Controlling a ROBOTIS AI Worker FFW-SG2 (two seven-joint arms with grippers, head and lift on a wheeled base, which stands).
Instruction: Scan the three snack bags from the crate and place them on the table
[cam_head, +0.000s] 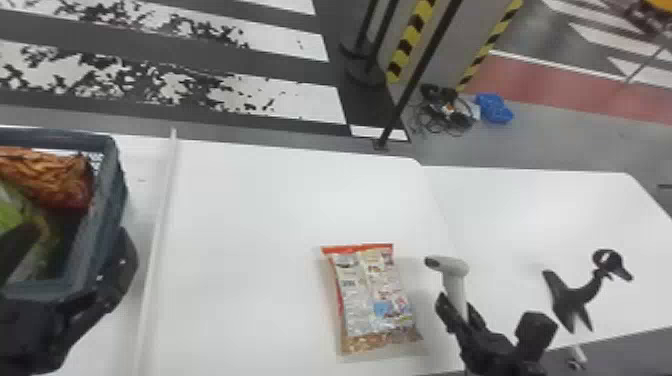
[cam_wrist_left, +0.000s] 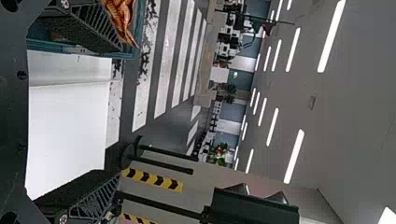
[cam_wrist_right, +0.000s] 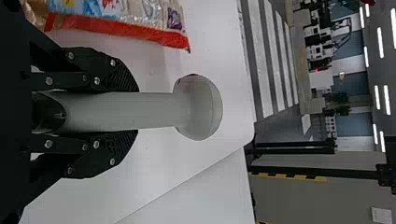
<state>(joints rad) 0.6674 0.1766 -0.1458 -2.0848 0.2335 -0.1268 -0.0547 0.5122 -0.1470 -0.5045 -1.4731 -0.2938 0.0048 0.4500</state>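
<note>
Left gripper, spread and empty, hangs at the left crate; right gripper clasps the scanner beside 1 snack bag on the desk. Likely scanning; next, bring the scanner over the snack bag.

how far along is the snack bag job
One snack bag lies on the table; its scan can't be confirmed. The right gripper holds the scanner; the open left gripper is empty. Apparently left: the orange-brown bag and green bag in the crate.
</note>
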